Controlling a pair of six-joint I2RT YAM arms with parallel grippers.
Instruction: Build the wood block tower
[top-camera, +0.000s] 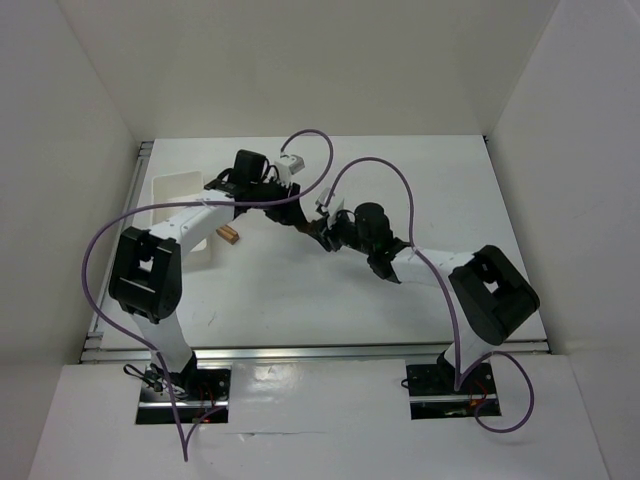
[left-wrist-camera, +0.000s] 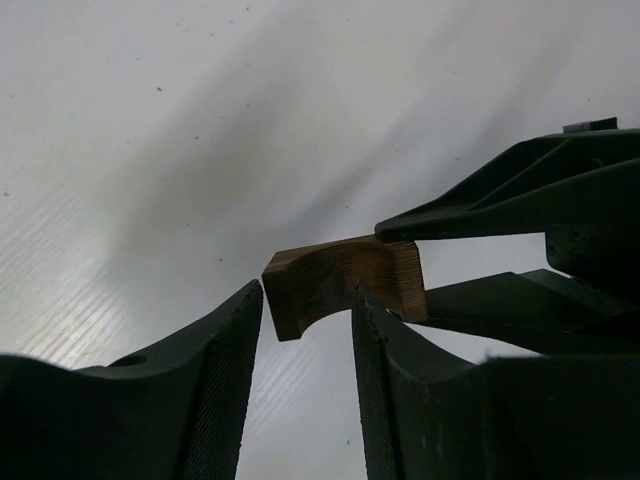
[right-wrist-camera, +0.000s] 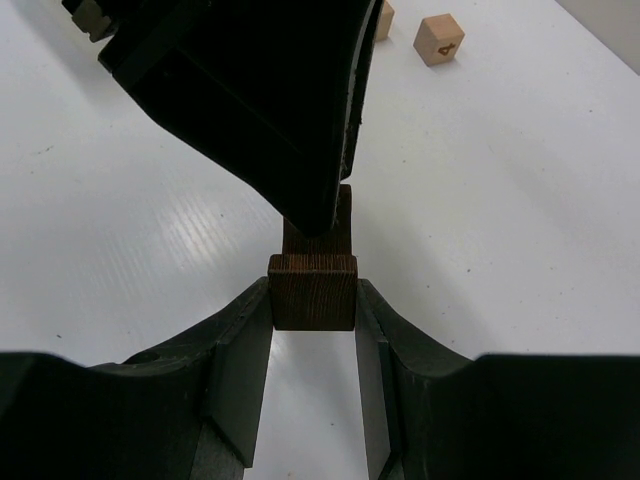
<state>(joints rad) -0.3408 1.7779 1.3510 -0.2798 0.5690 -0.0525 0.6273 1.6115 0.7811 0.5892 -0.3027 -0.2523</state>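
Just beyond the right gripper (right-wrist-camera: 312, 310), the far half of the dark brown arch piece (right-wrist-camera: 312, 292) is hidden behind a finger of the left gripper (left-wrist-camera: 306, 300), so we cannot tell how that finger meets the wood. Further out, one light tan cube (right-wrist-camera: 383, 18) is cut off by that finger and the top edge. The mark on the second tan cube (right-wrist-camera: 438, 40) looks like a tilted 4.

Ahead of the left gripper's tips, the arch's right end is in plain view by the right gripper's fingers (left-wrist-camera: 500, 200). From above, we cannot see the arch between the two grippers. The small orange-brown block (top-camera: 230, 235) looks oblong, and the white tray (top-camera: 170, 190) lies partly under the left arm.
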